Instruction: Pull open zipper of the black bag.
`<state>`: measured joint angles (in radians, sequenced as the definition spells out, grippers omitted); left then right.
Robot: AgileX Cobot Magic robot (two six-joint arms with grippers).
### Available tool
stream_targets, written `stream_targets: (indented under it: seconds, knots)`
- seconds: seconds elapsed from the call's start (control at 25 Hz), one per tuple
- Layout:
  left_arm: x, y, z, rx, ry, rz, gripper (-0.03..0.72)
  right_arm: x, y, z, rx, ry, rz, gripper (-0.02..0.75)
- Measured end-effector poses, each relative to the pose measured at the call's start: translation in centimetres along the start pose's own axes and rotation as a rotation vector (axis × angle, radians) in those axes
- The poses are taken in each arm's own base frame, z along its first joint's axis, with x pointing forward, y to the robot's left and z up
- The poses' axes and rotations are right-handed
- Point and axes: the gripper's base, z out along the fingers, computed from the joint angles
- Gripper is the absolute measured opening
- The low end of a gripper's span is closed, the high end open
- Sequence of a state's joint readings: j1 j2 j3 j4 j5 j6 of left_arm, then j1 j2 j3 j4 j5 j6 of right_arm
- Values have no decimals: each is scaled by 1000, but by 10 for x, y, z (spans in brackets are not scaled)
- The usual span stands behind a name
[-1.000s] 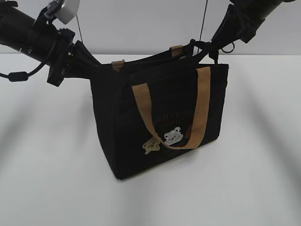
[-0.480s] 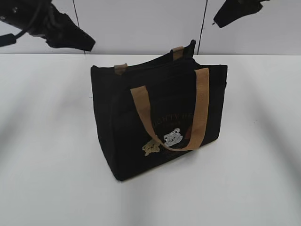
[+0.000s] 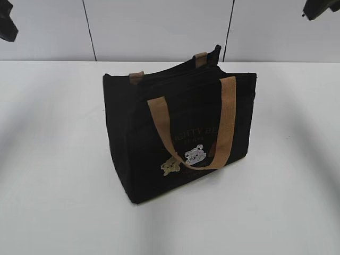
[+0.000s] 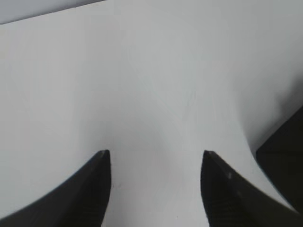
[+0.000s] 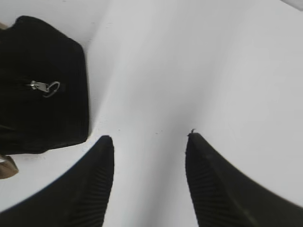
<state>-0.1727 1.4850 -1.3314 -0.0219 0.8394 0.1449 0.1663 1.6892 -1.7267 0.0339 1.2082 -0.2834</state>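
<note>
The boxy black fabric bag (image 3: 180,138) with tan webbing handles stands upright mid-table on the white tabletop (image 3: 58,202). Both claws are seen parted and empty: the left gripper (image 4: 156,189) over bare table, the right gripper (image 5: 149,179) just beside the bag. If the zipper is judged not fully open, the small silvery metal pull tab (image 5: 45,87) should be pinched squarely while the bag is steadied. Only the right wrist view shows that tab; the exterior view shows the bag whole.

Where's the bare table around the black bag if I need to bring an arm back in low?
The white table is bare left of the black bag, in front of it, and to its right up to the back wall. Only the centre is taken, by the bag. Both tools are raised at the upper corners, open and empty.
</note>
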Motion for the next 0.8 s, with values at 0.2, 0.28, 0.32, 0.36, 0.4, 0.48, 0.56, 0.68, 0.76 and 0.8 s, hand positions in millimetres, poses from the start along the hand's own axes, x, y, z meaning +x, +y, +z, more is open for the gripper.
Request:
stream_targets:
  seconds: [0.2,0.28,0.32,0.36,0.4,0.48,0.56,0.68,0.76,0.8]
  knots:
    - [21,-2,-20,-15,17,-53,447,19,7,-28,1,-38,29,373]
    - [42,-4,-21,-11,54,-61,447,37,15,-37,-17,-61,41,373]
    - [54,-6,-23,-10,66,-63,447,48,18,-40,-19,-74,45,373]
    - [66,-8,-26,-9,75,-65,447,59,21,-39,-20,-77,48,373]
    - [77,-9,-29,-9,77,-65,447,69,24,-44,-16,-99,49,373]
    - [94,-12,-43,-8,47,-77,447,89,30,-46,-12,-112,53,373]
    - [109,-14,-56,-10,18,-86,447,106,35,-50,-8,-130,54,373]
    - [130,-17,-71,-14,-24,-95,447,124,40,-51,-5,-139,54,373]
    - [142,-19,-81,-17,-60,-98,447,133,43,-50,-9,-137,56,373]
    - [149,-20,-86,-18,-81,-100,446,137,44,-50,-13,-140,55,373]
